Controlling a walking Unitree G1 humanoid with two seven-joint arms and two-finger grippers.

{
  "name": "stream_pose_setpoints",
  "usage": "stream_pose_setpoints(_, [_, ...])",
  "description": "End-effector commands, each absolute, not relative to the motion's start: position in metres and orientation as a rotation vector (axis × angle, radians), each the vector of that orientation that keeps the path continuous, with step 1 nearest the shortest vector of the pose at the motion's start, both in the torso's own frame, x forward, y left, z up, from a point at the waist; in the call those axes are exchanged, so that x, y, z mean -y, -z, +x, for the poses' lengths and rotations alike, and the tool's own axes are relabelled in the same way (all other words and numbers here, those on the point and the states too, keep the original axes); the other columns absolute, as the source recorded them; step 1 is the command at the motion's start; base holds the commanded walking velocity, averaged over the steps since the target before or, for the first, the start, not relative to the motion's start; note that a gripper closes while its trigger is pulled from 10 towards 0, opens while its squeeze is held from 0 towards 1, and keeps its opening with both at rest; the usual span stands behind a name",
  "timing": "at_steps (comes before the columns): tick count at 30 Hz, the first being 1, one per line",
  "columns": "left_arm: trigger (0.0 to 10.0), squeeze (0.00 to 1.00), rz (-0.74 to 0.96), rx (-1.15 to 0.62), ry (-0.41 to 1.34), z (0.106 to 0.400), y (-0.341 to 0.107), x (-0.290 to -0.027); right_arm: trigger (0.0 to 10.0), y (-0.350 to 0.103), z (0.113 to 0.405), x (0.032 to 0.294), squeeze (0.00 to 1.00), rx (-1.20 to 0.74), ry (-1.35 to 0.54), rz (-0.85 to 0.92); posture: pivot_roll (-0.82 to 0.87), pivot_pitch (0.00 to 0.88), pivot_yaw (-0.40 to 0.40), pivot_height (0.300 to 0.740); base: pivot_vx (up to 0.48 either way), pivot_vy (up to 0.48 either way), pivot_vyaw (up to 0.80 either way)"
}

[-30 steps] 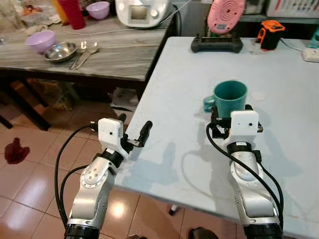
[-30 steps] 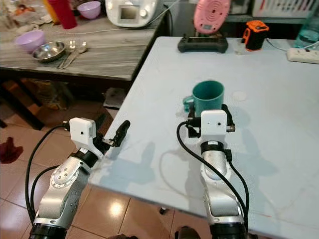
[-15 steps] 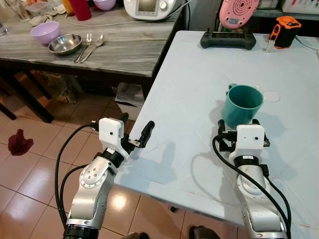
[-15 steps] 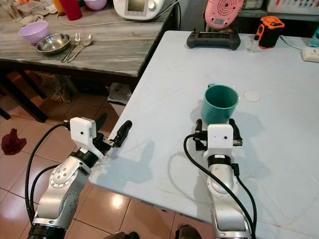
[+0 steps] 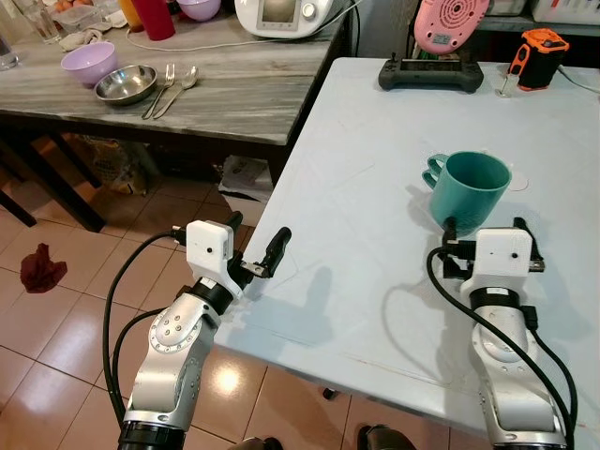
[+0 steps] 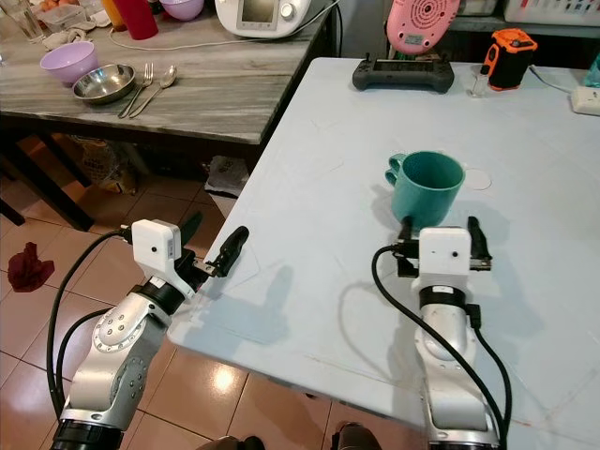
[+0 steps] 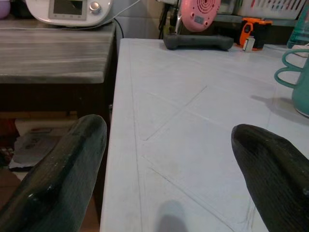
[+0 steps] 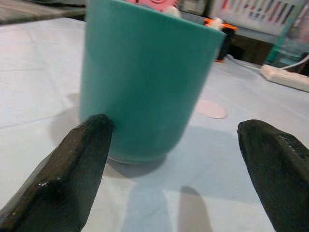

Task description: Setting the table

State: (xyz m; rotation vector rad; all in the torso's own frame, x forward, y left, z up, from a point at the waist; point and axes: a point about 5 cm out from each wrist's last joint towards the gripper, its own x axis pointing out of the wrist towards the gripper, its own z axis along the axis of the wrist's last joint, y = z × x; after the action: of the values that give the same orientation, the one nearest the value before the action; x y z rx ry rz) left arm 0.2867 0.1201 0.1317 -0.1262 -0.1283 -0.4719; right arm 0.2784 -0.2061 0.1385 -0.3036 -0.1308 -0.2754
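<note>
A teal mug (image 5: 469, 187) stands upright on the pale blue table (image 5: 356, 178), its handle pointing left and away. My right gripper (image 5: 483, 227) is open just on the near side of it. The wrist view has the mug (image 8: 145, 82) beyond the fingertips (image 8: 87, 159) and a little to one side, one fingertip close to its base. My left gripper (image 5: 255, 236) hangs open at the table's left edge with nothing between its fingers (image 7: 63, 174).
At the table's far end lie a black controller (image 5: 431, 75), a pink device (image 5: 450, 23) and an orange-black tool (image 5: 536, 58). A wooden side table (image 5: 216, 103) at left carries a purple bowl (image 5: 89, 64), a steel bowl (image 5: 125, 84), cutlery (image 5: 171, 82) and a white appliance (image 5: 281, 14).
The camera has shifted. My right gripper has drawn back and to the right, so the mug is off its fingers. The mug's handle has turned further away. The left arm has not moved.
</note>
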Motion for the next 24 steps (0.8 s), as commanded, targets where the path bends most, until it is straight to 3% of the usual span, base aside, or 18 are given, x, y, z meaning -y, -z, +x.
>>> stream_pose_setpoints(1, [10.0,0.0,-0.115,0.137,0.479,0.286,-0.135,-0.123,10.0,-0.139,0.278,0.212,0.0,0.129,0.313,-0.318,-0.17,0.156,0.139,0.74,0.0,0.0,0.0])
stream_pose_setpoints(11, [10.0,0.0,-0.11,0.138,0.484,0.286,-0.137,-0.123,10.0,-0.142,0.279,0.241,0.0,0.121,0.432,-0.354,-0.17,0.159,0.155,0.74,0.0,0.0,0.0])
stream_pose_setpoints(13, [10.0,0.0,-0.106,0.14,0.486,0.287,-0.138,-0.124,10.0,-0.146,0.28,0.261,0.0,0.114,0.506,-0.382,-0.16,0.16,0.16,0.74,0.0,0.0,0.0])
stream_pose_setpoints(19, [10.0,0.0,-0.101,0.142,0.483,0.288,-0.139,-0.126,10.0,-0.151,0.28,0.278,0.0,0.114,0.563,-0.39,-0.15,0.161,0.164,0.74,0.0,0.0,0.0])
stream_pose_setpoints(24, [10.0,0.0,-0.098,0.143,0.481,0.287,-0.14,-0.128,10.0,-0.146,0.278,0.27,0.0,0.106,0.53,-0.402,-0.15,0.165,0.16,0.74,0.0,0.0,0.0])
